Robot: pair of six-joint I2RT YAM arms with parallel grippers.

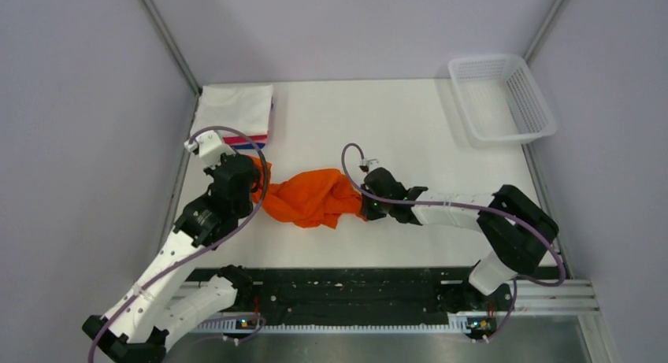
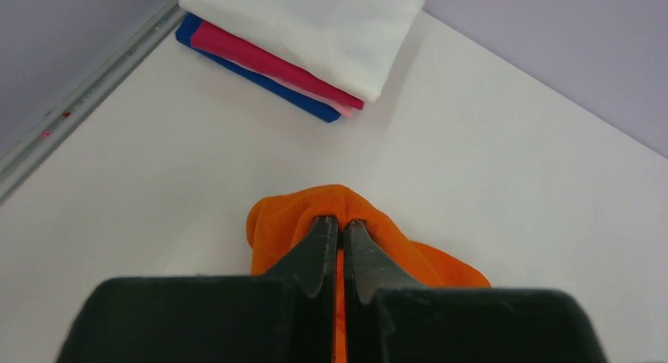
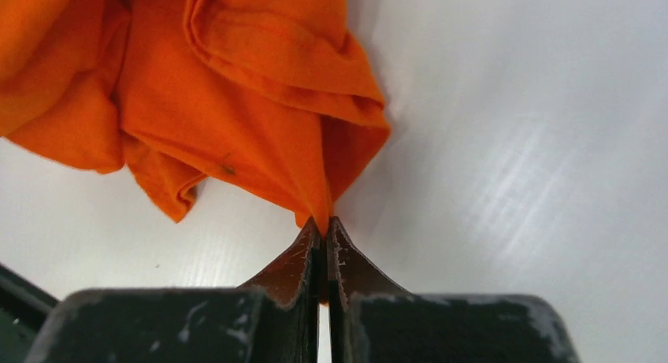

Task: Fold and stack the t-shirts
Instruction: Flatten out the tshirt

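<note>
A crumpled bright orange t-shirt (image 1: pixel 311 196) hangs bunched between both arms over the middle of the table. My left gripper (image 1: pixel 254 179) is shut on its left end; in the left wrist view the orange cloth (image 2: pixel 291 217) wraps over the closed fingertips of the gripper (image 2: pixel 340 223). My right gripper (image 1: pixel 364 205) is shut on the shirt's right end, with a pinch of orange fabric (image 3: pixel 260 103) caught between the closed tips of the gripper (image 3: pixel 323 225). A stack of folded t-shirts (image 1: pixel 236 111), white on top, lies at the back left, showing white, pink-red and blue layers (image 2: pixel 299 32).
A white plastic mesh basket (image 1: pixel 501 98) stands at the back right corner. Grey walls and metal rails border the table; a black rail (image 1: pixel 354 288) runs along the near edge by the arm bases.
</note>
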